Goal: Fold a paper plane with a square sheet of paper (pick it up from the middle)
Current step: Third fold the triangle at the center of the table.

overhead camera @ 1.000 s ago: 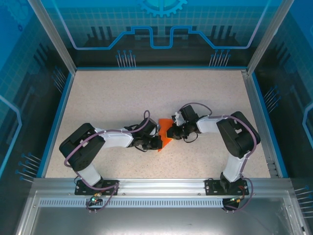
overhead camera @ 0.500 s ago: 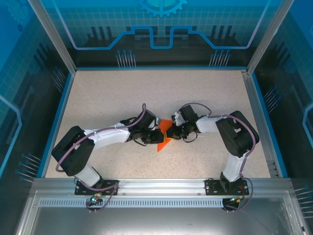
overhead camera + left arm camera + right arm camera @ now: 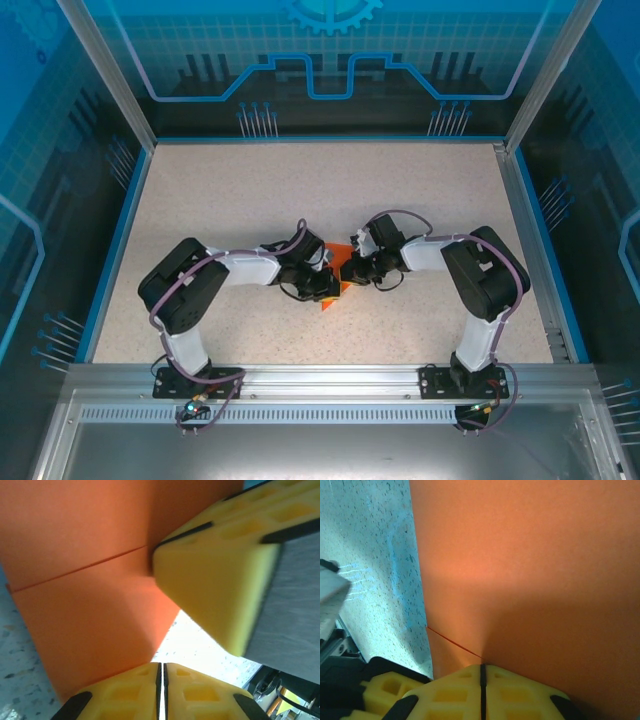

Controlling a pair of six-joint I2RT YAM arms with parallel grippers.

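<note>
The square sheet of paper (image 3: 337, 252) is bright orange and folded, lying at the table's middle between both grippers, which cover most of it. In the left wrist view the paper (image 3: 90, 595) shows a straight crease. My right gripper (image 3: 482, 680) is shut on the paper (image 3: 530, 570) where that crease meets its jaw seam; its yellow fingers (image 3: 215, 580) grip the sheet's edge. My left gripper (image 3: 163, 680) is slightly open, pads just apart, at the paper's lower edge with nothing visible between them. From above, the left gripper (image 3: 328, 286) and the right gripper (image 3: 347, 272) almost touch.
The speckled beige table (image 3: 300, 190) is ringed by a blue rim and glass walls. A yellow finger (image 3: 387, 687) of the left gripper sits close beside the right gripper's jaws. Both arms reach in from the near edge.
The left arm swung out, then drew back in; its gripper now sits over the paper's near part and hides more orange. The right arm has held still.
</note>
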